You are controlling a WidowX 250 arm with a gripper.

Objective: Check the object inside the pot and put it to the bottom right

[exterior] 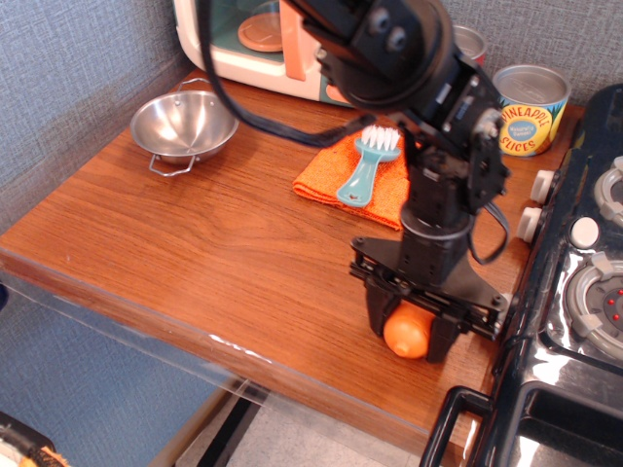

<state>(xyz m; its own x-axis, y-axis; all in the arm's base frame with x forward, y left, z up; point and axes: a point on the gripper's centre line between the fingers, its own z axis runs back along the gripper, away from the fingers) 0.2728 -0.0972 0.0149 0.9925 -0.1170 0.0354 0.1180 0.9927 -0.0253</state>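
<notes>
At far left one steel pot [184, 124] sits on the wooden counter [195, 243], its bowl bare inside. Right of it, one orange cloth [343, 175] carries one blue brush [367, 165]. At the back stand two cans: one mostly hidden [471, 43], one pineapple can [531, 109]. Near the counter's front right edge, the gripper [409, 329] pinches the one orange object [408, 333] between its fingers.
</notes>
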